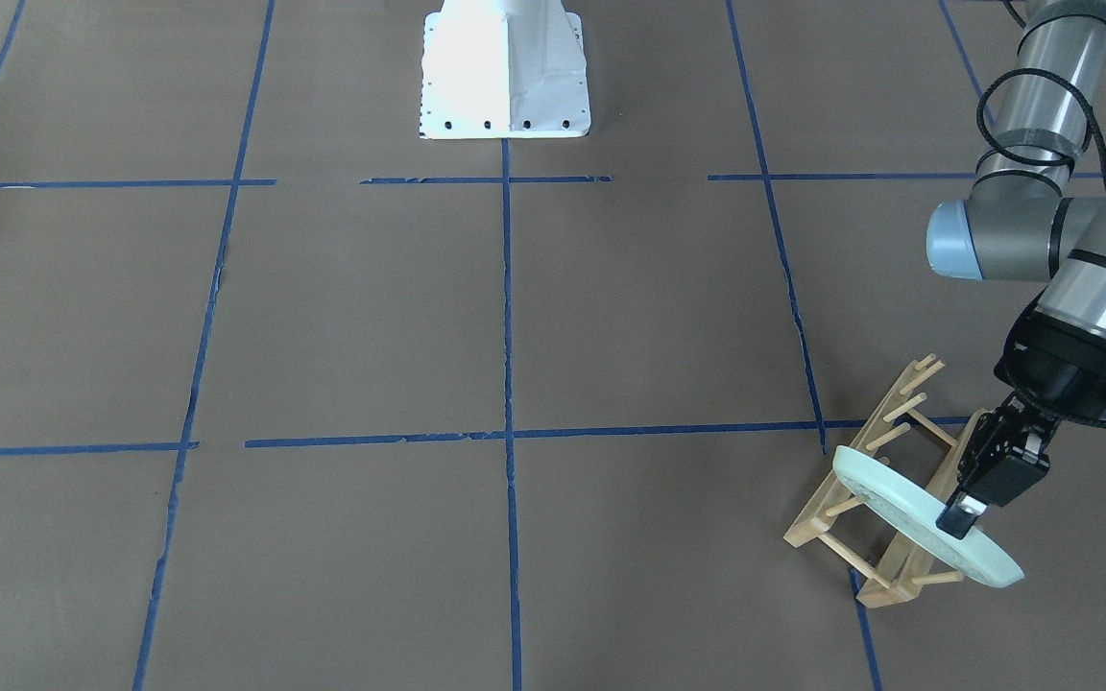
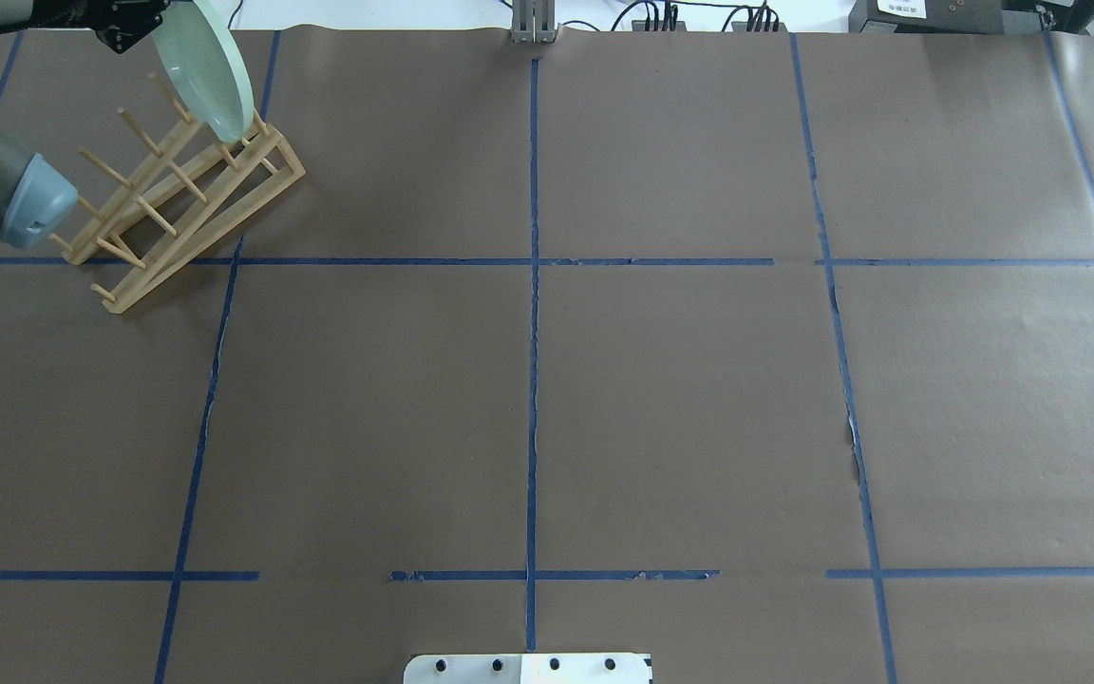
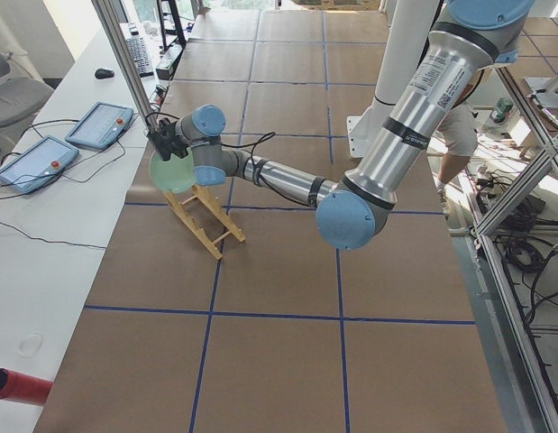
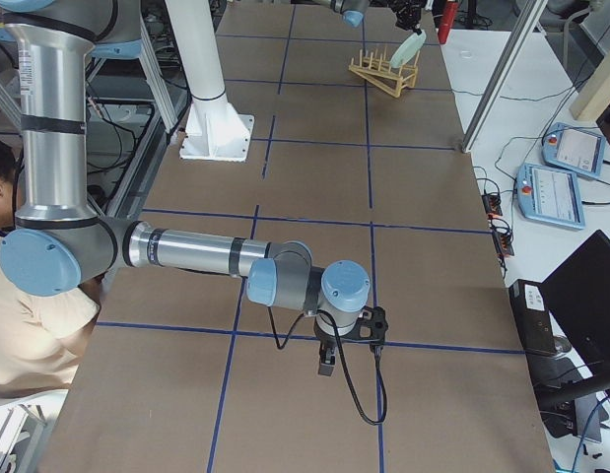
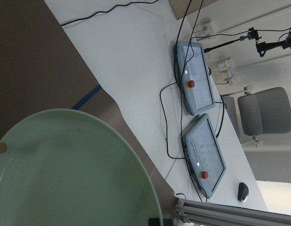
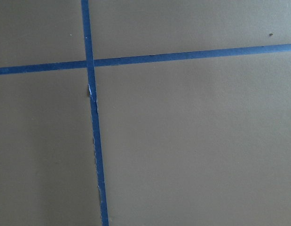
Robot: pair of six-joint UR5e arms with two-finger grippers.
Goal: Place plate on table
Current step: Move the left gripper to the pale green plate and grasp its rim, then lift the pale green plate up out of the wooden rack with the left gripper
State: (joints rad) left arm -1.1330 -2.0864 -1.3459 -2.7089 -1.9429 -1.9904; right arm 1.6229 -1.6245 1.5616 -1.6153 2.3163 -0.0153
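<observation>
Jaws of your left gripper (image 1: 958, 515) are clamped on the rim of the plate (image 1: 899, 507). The plate stands on edge, tilted, its lower edge among the pegs at one end of the wooden rack (image 1: 814, 513) on the table (image 1: 371, 317). Your right gripper (image 4: 326, 367) hangs low over the table, well apart; you cannot tell how far open it is.

Soft, even overhead light covers the brown-paper table (image 1: 371, 317) with blue tape lines; shadows are faint and blurred. The white metal robot base (image 1: 500, 58) glares, blown out in the front-facing view. In the left wrist view the round pale mint-green plate (image 5: 65, 174) is close and out of focus, the white desk (image 5: 136, 61) bright behind. The side views stretch towards their edges.
</observation>
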